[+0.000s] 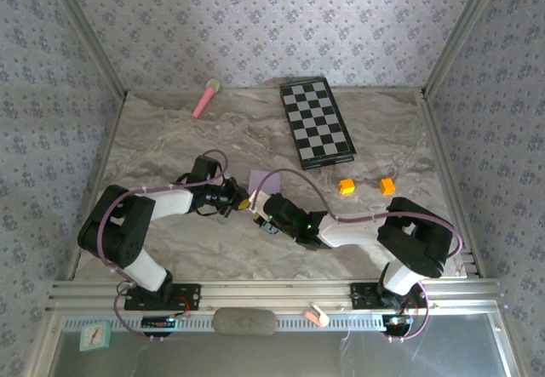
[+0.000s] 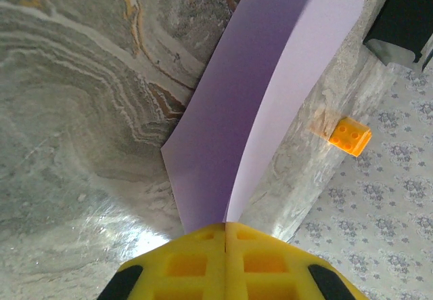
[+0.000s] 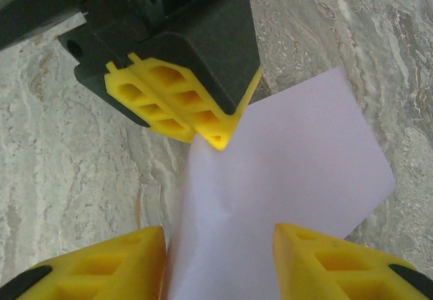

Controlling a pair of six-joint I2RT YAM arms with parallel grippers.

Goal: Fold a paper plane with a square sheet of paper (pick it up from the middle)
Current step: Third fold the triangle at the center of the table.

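Here we are mid-table: both arms reach in toward the centre and meet over the lilac sheet (image 1: 265,180). The left gripper (image 1: 244,200) is clenched tight. From its own wrist camera the two yellow fingers (image 2: 183,266) press flat together with the sheet (image 2: 250,110) pinched between them. The paper runs up and away from the grip, bent along a lengthwise curve, one side darker purple and the other paler.

Over to the right wrist camera. The left gripper (image 3: 220,137) bites one corner of the sheet (image 3: 298,164), and the paper spreads out toward the right over the marble table (image 3: 74,164). The right gripper (image 3: 220,246) has its jaws apart. One yellow finger (image 3: 101,269) sits at the left edge of the paper and the other is off to the right, with the sheet lying in the gap. It isn't grasping anything.

From above, the right gripper (image 1: 264,215) sits just near and right of the left one, and the sheet pokes out on the far side of both. A checkered board (image 1: 317,122) lies at the far right, and a pink stick (image 1: 205,99) lies at the far left edge. Two orange blocks (image 1: 346,186) rest right of the sheet, well apart from it.
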